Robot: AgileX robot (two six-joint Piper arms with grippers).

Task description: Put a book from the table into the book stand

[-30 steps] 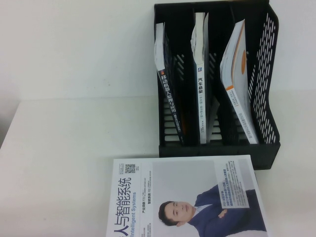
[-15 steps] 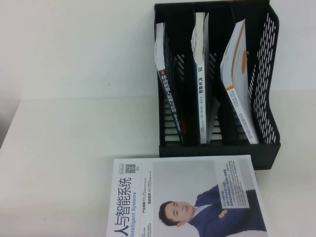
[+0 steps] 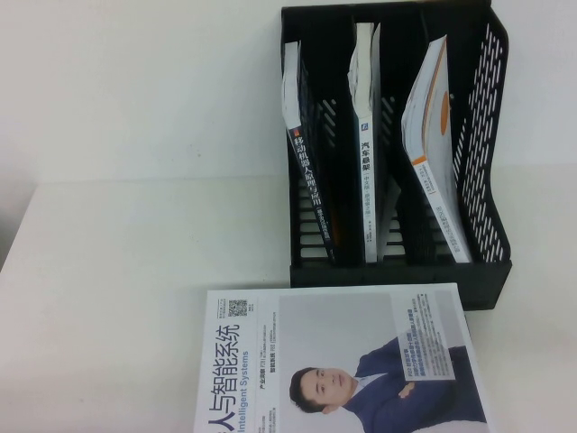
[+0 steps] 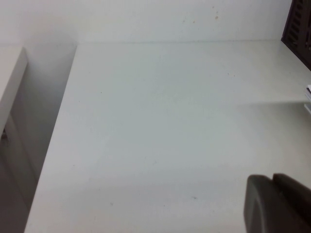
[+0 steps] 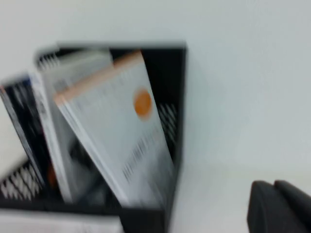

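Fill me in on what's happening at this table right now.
Nothing is being handled yet. A large book with a man on its cover lies flat on the white table, just in front of the black book stand, which already holds three upright books. Neither arm shows in the high view. The left gripper hovers over bare table, and the right gripper is near the stand, facing it; neither is holding anything.

The book [image 3: 347, 361] on the table reads "Intelligent Systems".
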